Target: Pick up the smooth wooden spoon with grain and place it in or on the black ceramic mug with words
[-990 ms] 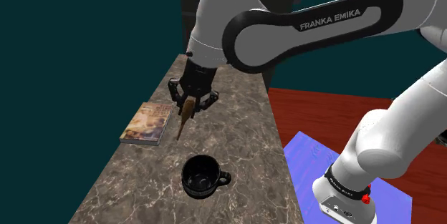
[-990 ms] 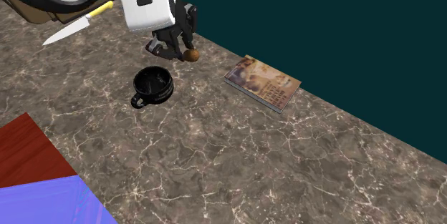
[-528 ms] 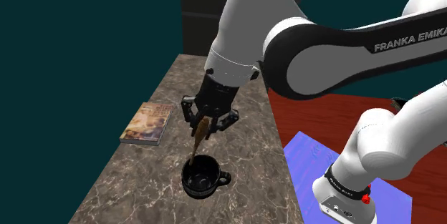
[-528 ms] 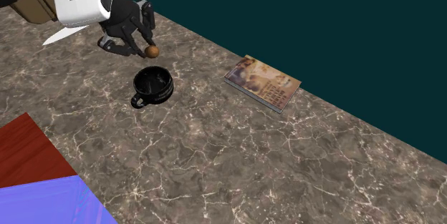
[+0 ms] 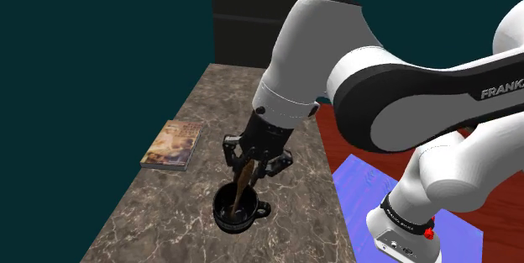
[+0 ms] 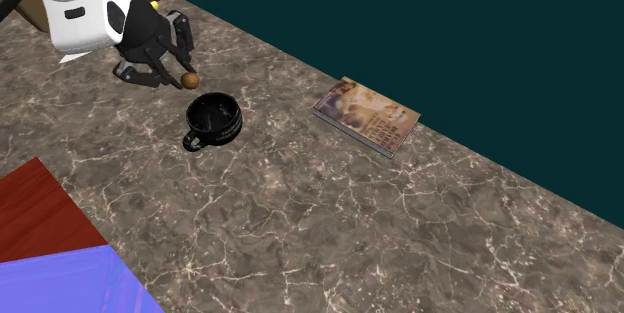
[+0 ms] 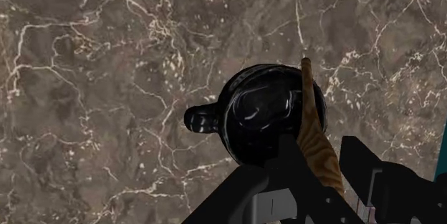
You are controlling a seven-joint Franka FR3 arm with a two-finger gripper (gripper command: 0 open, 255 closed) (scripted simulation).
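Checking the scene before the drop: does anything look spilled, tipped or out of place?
Nothing stands out. The black mug sits upright on the marble counter, the book lies flat, and the end effector clasps the wooden spoon, slanted, over the mug's rim.

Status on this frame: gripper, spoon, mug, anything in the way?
Gripper shut on wooden spoon. Spoon tip over rim of black mug, not released. Book apart, no obstruction.
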